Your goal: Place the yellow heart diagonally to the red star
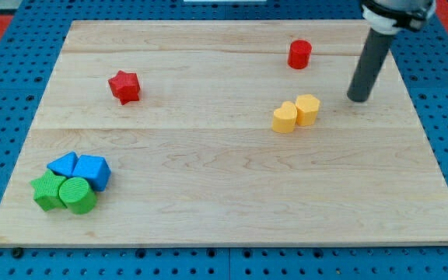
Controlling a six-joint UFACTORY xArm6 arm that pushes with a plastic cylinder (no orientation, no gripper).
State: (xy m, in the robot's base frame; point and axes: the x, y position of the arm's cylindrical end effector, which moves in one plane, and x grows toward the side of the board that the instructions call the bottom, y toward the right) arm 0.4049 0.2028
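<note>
Two yellow blocks touch: heart (285,118) and hexagon (308,109), my jawless tip (358,98) right of them, placed to push leftward toward the star (124,86).

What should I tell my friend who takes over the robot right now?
My tip rests on the board at the view's right, just right of the two yellow blocks and touching neither.
The yellow heart sits right of the board's middle, pressed against a yellow hexagon-like block on its right.
The red star lies far off at the view's upper left. A red cylinder stands near the top.
Two blue and two green blocks cluster at the bottom left.
Done: nothing visible yet. Left: push the heart leftward to a spot diagonal to the star.
</note>
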